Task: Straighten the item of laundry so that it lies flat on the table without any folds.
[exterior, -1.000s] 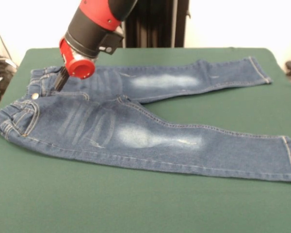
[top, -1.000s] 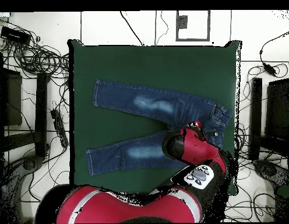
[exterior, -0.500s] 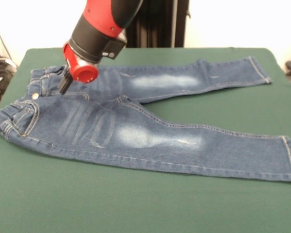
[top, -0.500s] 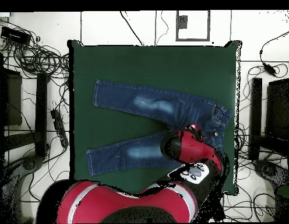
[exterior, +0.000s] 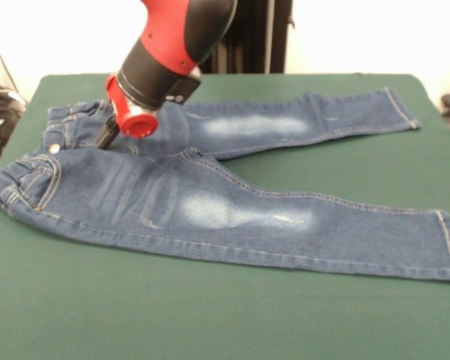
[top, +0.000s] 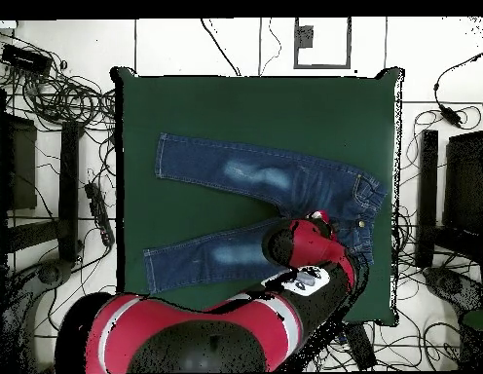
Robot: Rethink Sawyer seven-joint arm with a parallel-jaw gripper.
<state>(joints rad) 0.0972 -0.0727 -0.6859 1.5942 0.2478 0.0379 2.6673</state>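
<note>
1. On the table (exterior: 345,161), a single dark green surface, lay one pair of dark blue jeans (exterior: 210,210), spread across most of its width in the front view.
2. Two legs were visible, both extending to the right in the front view and diverging from the seat; the far leg (exterior: 285,124) ended close to the table's far right corner, and the near leg (exterior: 345,232) ended near the right edge.
3. Two faded whitish patches were counted, one on each thigh (exterior: 240,210).
4. One brass button (exterior: 54,148) showed at the waistband (exterior: 15,180), which lay at the left end of the table in the front view.
5. One red and black arm (exterior: 172,45) descended over the seat region; its gripper (exterior: 106,137) met the denim just right of the button, beside the fly.
6. The gripper's tips were together; only a dark stub showed beneath the red collar.
7. Seen from overhead, the jeans (top: 255,180) formed one V shape, with the arm (top: 309,248) covering part of the waist.
</note>
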